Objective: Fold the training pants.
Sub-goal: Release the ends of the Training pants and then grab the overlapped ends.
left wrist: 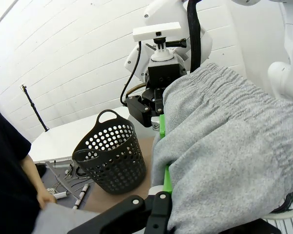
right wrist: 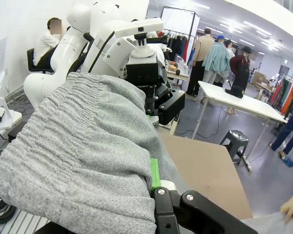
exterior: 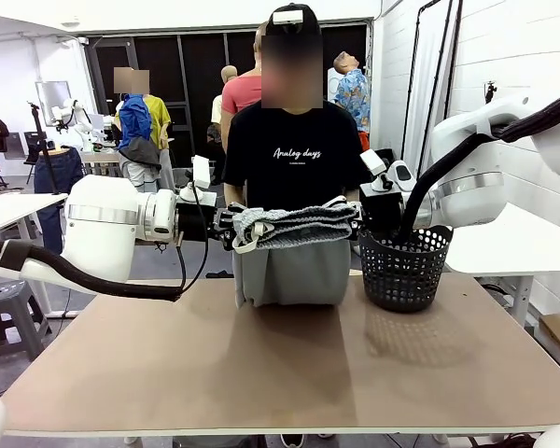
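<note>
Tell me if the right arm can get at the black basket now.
Likely not: the basket stands close by the right gripper, but its jaws are shut on the training pants.

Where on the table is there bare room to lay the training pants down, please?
The table is bare across its whole near half and its left side, between the near edge and the hanging training pants. It is crowded at the far right, where the black mesh basket stands close by the right gripper.
</note>
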### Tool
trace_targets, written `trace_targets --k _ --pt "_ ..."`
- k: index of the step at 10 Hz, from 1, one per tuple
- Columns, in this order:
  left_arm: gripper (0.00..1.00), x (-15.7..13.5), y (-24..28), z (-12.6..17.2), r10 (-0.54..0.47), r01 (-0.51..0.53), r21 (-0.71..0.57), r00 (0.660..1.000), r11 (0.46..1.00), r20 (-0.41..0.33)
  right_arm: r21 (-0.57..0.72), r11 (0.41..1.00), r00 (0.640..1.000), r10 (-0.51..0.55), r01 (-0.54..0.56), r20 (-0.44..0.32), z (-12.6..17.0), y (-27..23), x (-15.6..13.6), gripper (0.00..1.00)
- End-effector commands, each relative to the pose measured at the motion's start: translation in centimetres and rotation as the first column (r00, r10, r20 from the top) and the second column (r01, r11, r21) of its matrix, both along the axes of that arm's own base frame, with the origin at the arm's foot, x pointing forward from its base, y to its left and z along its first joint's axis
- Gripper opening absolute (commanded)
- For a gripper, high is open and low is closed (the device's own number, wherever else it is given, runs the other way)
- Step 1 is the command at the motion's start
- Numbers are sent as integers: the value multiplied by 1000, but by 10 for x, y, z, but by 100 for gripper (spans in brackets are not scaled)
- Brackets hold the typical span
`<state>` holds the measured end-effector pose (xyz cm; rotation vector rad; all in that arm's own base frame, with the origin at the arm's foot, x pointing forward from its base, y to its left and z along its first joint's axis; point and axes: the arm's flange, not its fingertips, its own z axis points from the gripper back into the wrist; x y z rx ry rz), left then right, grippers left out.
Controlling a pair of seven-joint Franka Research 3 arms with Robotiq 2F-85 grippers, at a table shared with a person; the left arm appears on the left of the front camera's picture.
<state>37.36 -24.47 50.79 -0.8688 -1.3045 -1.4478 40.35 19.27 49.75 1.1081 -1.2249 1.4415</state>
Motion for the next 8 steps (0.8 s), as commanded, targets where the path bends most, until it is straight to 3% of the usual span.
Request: trace_targets --k 1,8 --pt "0 0 -2 3 -2 3 -2 1000 1000 5 38 999 1000 -1 1 8 0 0 -5 0" --pt "0 0 -2 3 -2 3 -2 1000 1000 5 38 999 1000 -1 1 8 0 0 -5 0"
